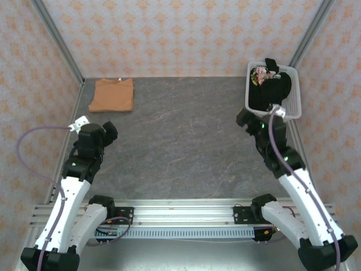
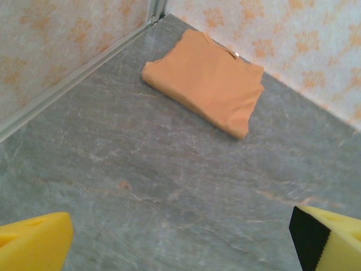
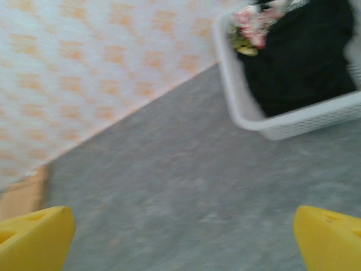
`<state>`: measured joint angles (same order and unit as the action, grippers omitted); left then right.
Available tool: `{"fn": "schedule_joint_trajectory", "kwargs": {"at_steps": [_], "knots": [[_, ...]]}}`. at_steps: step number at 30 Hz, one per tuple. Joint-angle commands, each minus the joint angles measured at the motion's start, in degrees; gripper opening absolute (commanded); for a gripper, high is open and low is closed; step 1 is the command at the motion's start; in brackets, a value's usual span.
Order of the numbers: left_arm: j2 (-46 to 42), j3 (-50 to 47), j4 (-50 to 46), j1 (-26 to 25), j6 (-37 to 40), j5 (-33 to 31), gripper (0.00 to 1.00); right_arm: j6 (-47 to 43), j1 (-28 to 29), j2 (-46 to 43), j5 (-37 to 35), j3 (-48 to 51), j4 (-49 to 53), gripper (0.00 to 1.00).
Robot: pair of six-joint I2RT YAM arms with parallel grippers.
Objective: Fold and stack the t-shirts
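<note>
The orange-tan t-shirt (image 1: pixel 112 94) lies folded into a neat rectangle at the back left corner of the table; in the left wrist view the orange-tan t-shirt (image 2: pixel 206 81) sits well beyond my fingers. The black t-shirt (image 1: pixel 273 89) with its colourful print is bunched inside the white basket (image 1: pixel 291 106); the right wrist view has the black t-shirt (image 3: pixel 302 53) at top right. My left gripper (image 1: pixel 108 134) is open over bare table, short of the folded shirt. My right gripper (image 1: pixel 245 119) is open, empty, just in front of the basket.
The grey stone-patterned table (image 1: pixel 180 141) is walled by patterned panels with metal corner rails (image 1: pixel 59 42). The basket (image 3: pixel 293 121) stands in the back right corner. A purple cable (image 1: pixel 25 152) loops beside the left arm.
</note>
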<state>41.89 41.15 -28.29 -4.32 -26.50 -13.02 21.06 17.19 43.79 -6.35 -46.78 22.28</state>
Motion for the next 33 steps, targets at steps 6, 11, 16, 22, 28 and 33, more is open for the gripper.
{"fn": "schedule_joint_trajectory", "kwargs": {"at_steps": [6, 11, 16, 22, 28, 33], "knots": [[6.57, -14.29, 29.09, -0.69, 13.22, -2.59, 1.00, -18.80, -3.88, -3.53, -14.44, 24.12, -25.75, 0.99], [19.41, -14.07, 40.26, -0.54, 16.77, -3.57, 1.00, -19.72, -6.97, 3.22, -14.18, 29.43, -33.02, 0.99], [31.27, -12.61, 48.40, -0.52, 19.02, -2.59, 1.00, -19.16, -10.87, 11.90, -11.62, 29.23, -36.87, 0.99], [39.05, -9.79, 53.05, 0.20, 23.42, -1.05, 1.00, -18.30, -15.16, 22.58, -5.04, 28.05, -51.15, 0.99], [40.67, -13.57, 62.84, 3.18, 23.62, 3.92, 1.00, -17.39, -17.36, 31.67, -1.65, 25.24, -59.70, 0.99], [42.94, -21.07, 77.77, 2.91, 23.17, 1.80, 1.00, -19.01, -17.79, 37.96, 0.24, 26.15, -68.04, 0.99]]}}
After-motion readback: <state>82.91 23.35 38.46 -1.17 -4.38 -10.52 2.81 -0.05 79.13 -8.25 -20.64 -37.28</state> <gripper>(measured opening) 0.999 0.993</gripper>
